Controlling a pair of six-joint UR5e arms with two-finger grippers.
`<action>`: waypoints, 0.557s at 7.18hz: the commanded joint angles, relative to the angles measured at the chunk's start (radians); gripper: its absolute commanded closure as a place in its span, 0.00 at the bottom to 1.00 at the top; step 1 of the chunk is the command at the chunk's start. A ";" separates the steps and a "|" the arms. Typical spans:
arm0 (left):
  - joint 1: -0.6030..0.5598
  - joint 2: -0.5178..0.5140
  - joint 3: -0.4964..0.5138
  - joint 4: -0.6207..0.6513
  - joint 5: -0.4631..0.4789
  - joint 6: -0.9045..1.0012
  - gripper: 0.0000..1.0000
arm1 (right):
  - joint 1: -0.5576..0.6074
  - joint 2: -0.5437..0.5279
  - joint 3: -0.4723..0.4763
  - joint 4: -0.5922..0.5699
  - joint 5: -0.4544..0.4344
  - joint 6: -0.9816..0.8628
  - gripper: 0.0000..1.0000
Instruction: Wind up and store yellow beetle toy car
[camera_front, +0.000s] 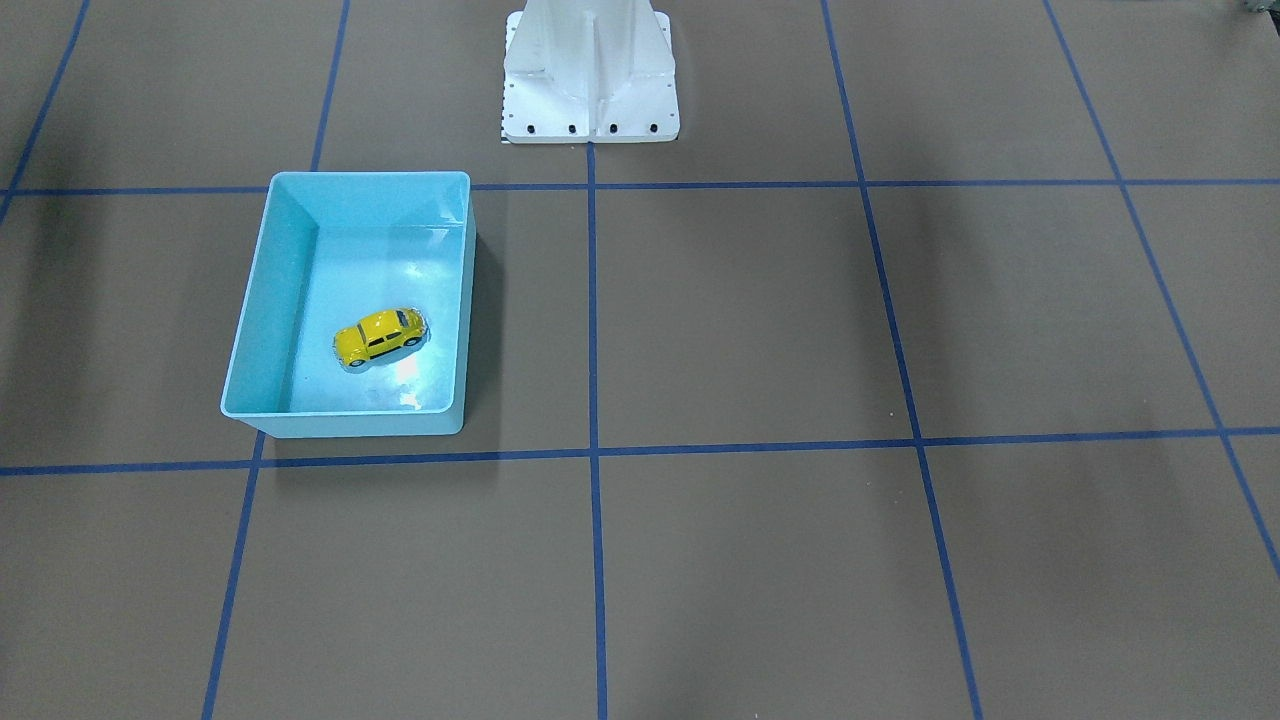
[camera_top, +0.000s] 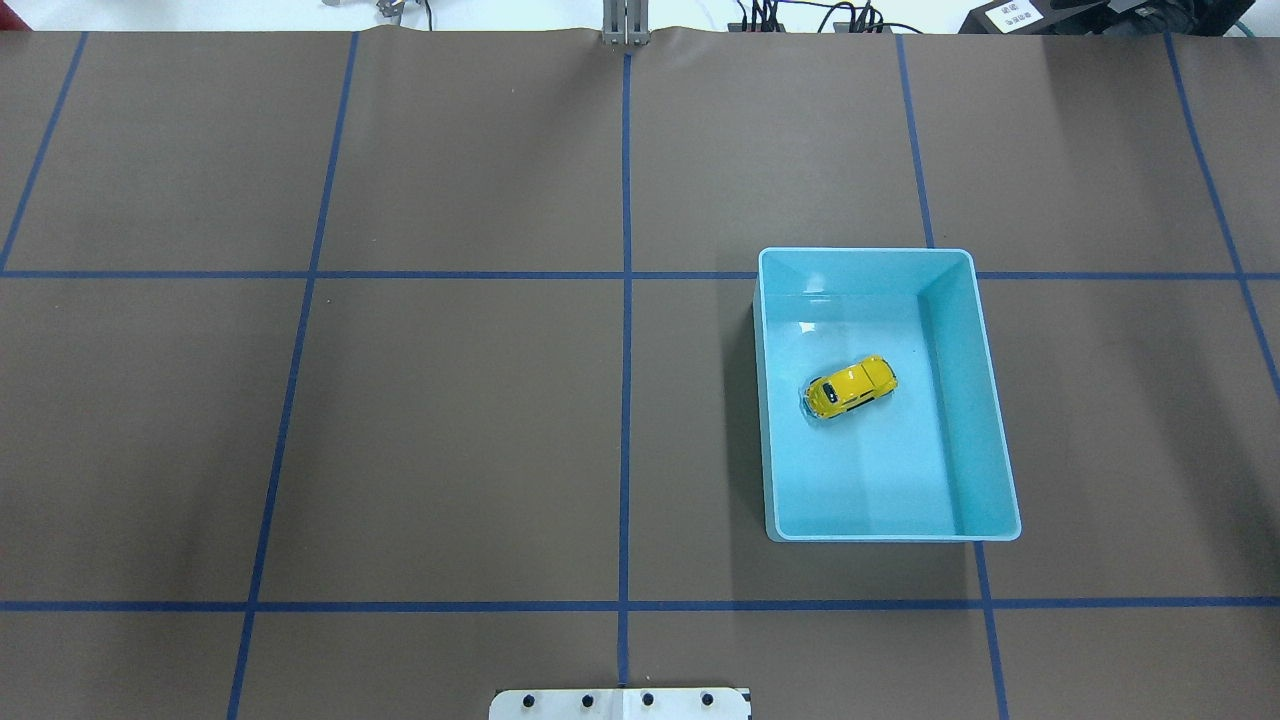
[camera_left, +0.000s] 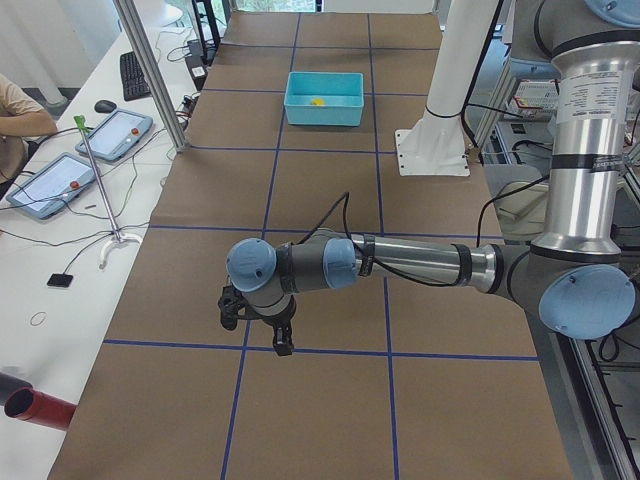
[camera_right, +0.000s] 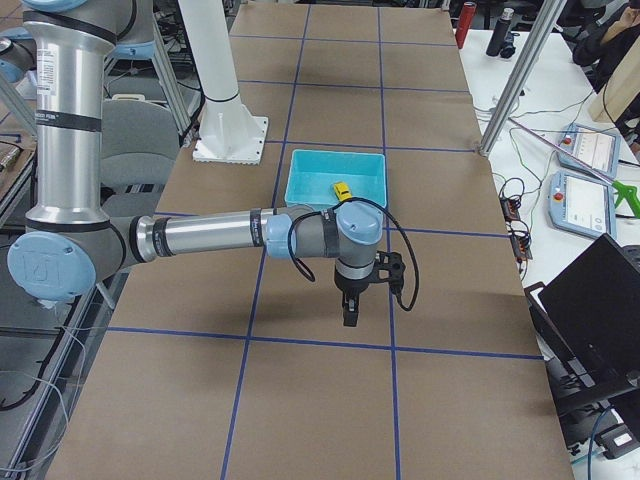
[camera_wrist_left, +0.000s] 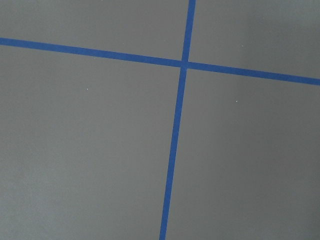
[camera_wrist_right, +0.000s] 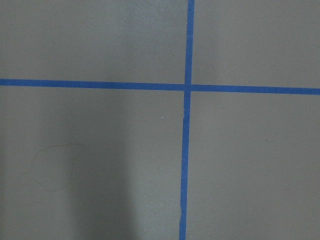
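1. Jaws of the left gripper (camera_left: 283, 345) and right gripper (camera_right: 349, 315) show only in the side cameras, so I cannot tell how far they are parted.
2. The small glossy yellow beetle toy car (camera_top: 850, 387) sits on its wheels near the middle of the light blue rectangular plastic bin (camera_top: 975, 400).
3. Both grippers hang over the brown table (camera_top: 450, 420) with its blue tape grid, well apart from that bin.

This is a robotics laboratory. The counter (camera_top: 450, 450) is covered with brown paper, and blue tape lines (camera_top: 625, 400) divide it into a grid. A white pedestal (camera_front: 590, 80) is bolted on it. The left arm (camera_left: 400, 262) and the right arm (camera_right: 210, 235) are industrial ones. On a side desk (camera_left: 25, 270) lie touch-screen control pendants (camera_left: 48, 185) and a keyboard (camera_left: 133, 75).
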 joint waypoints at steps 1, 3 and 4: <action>0.000 0.000 0.000 0.000 0.000 0.000 0.00 | 0.000 0.009 -0.024 0.008 -0.001 0.003 0.00; 0.000 0.000 0.000 0.000 0.000 0.000 0.00 | 0.000 0.009 -0.024 0.008 0.004 0.005 0.00; 0.000 0.000 0.000 0.000 0.000 -0.002 0.00 | 0.000 0.009 -0.026 0.008 0.010 0.005 0.00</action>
